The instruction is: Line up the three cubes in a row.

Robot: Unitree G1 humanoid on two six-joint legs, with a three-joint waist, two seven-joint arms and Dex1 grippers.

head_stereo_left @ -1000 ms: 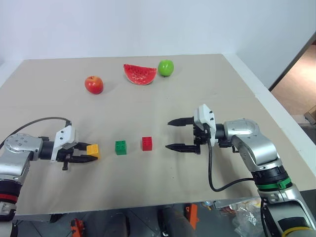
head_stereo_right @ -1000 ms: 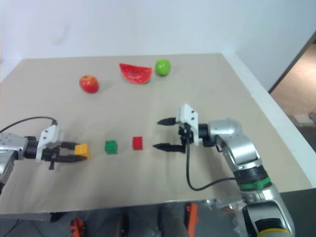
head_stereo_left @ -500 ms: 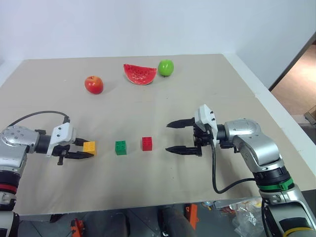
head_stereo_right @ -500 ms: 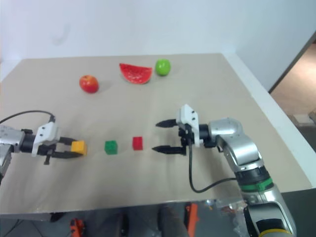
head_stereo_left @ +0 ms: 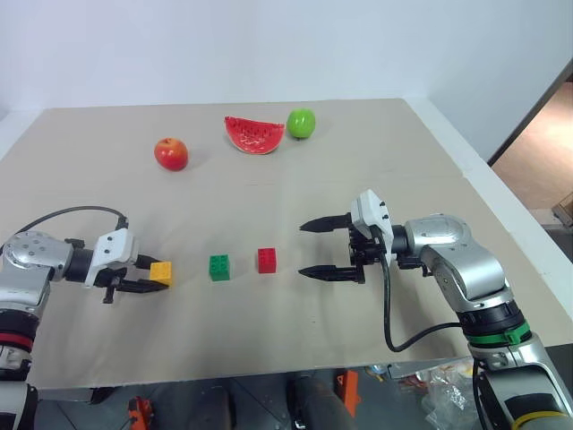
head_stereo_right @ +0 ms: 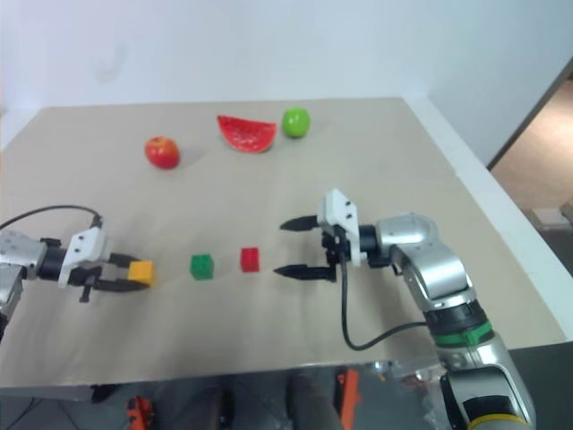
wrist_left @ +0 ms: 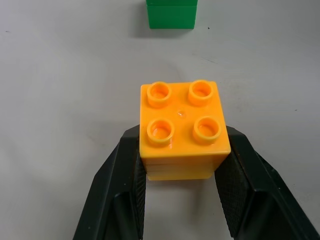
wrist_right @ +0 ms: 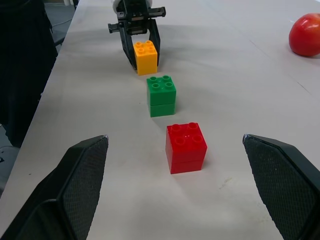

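Left hand [head_stereo_left: 146,276] clamped on orange-yellow cube [head_stereo_left: 161,271] (studs up), right hand [head_stereo_left: 322,246] spread wide

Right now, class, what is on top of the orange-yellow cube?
Nothing rests on the orange-yellow cube: its four studs are bare. The left gripper's jaws clamp its two sides, covering those faces; its underside is hidden.

A beige worktop [head_stereo_left: 385,161] carries 3 small cubes in a row: the green cube [head_stereo_left: 219,267] in the middle, the red cube [head_stereo_left: 267,260] just right of it, the orange cube [head_stereo_left: 161,271] to its left. Well behind the green cube lie a red apple [head_stereo_left: 170,153], a watermelon slice [head_stereo_left: 253,134] and a green apple [head_stereo_left: 301,123].
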